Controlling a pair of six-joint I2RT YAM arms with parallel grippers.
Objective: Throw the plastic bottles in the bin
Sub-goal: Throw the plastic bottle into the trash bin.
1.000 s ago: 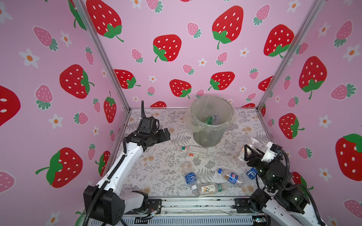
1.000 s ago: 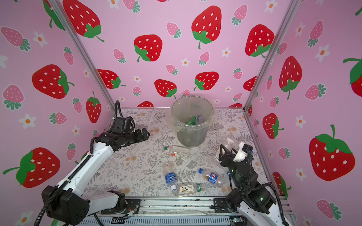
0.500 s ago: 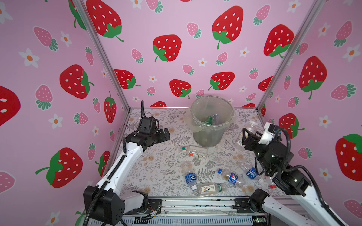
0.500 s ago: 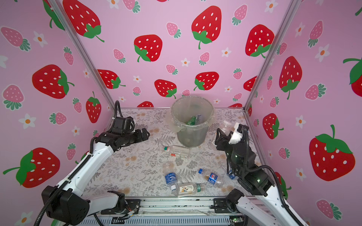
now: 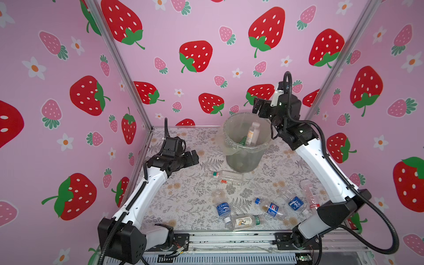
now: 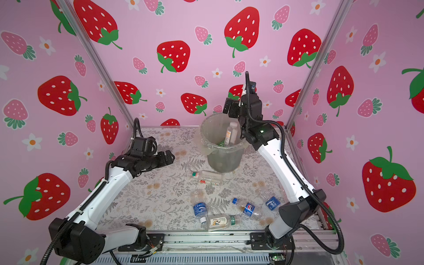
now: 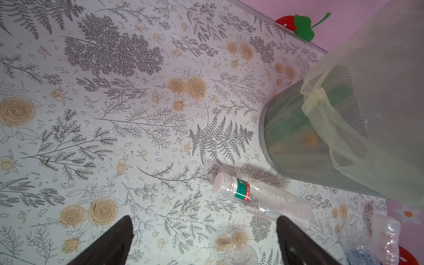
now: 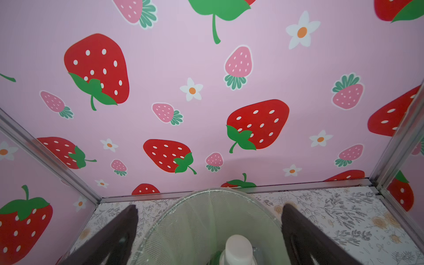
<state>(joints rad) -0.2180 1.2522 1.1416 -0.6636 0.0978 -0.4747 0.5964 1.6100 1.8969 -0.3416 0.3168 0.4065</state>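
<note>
The right jaws stand wide apart and empty, directly above the bin (image 5: 243, 160). A white-capped bottle (image 5: 251, 134) is inside the bin, cap up and tilted. The left jaws are also wide apart and empty, above the desk (image 5: 183, 195) beside the bin. Other bottles (image 5: 271, 207) lie on the desk. One clear bottle (image 5: 226, 176) lies just in front of the bin.

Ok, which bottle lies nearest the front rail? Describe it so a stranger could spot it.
Start at the grey bin at the back of the floral table and come straight toward the front rail, past the blue-labelled bottles. The bottle lying on its side closest to that rail is the one: unlike them it has a cream label and a green band.
</note>
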